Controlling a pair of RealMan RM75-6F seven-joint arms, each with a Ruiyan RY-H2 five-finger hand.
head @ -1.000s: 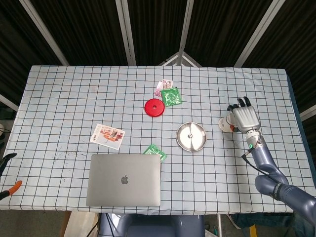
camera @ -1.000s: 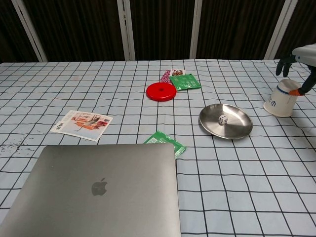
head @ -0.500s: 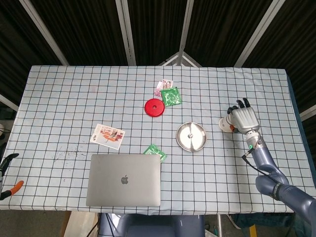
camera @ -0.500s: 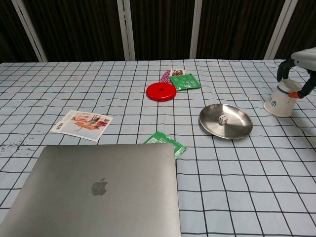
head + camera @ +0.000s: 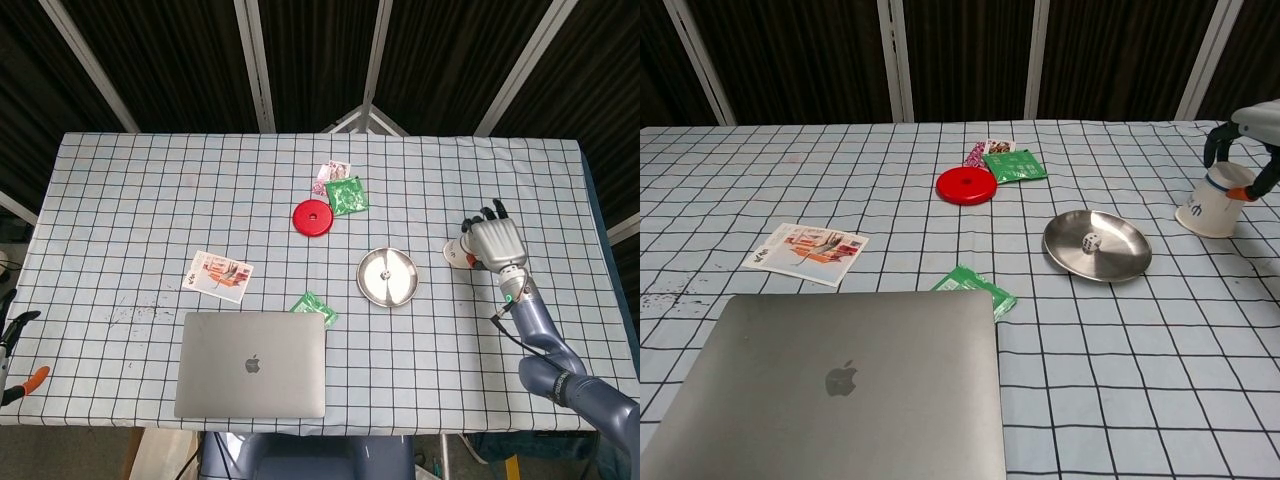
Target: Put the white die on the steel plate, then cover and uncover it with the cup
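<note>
Grey and metallic, the right hand point(image 5: 496, 243) sits at the right of the head view, palm down over the inverted white paper cup point(image 5: 1212, 203), its arm running down to the lower right corner. In the chest view its dark fingertips point(image 5: 1214, 146) curl down around the cup's raised base, wrapping it; whether the grasp is firm cannot be told. Compared with a second ago, the hand has sunk lower onto the cup and the fingers have closed in around it, while the cup stays put on the checked tablecloth point(image 5: 150, 200). Left of the cup, near but apart, the steel plate point(image 5: 1120, 258) holds the white die point(image 5: 1092, 241). At the far lower left edge of the head view, the left hand point(image 5: 16, 350) barely shows; its state cannot be told.
</note>
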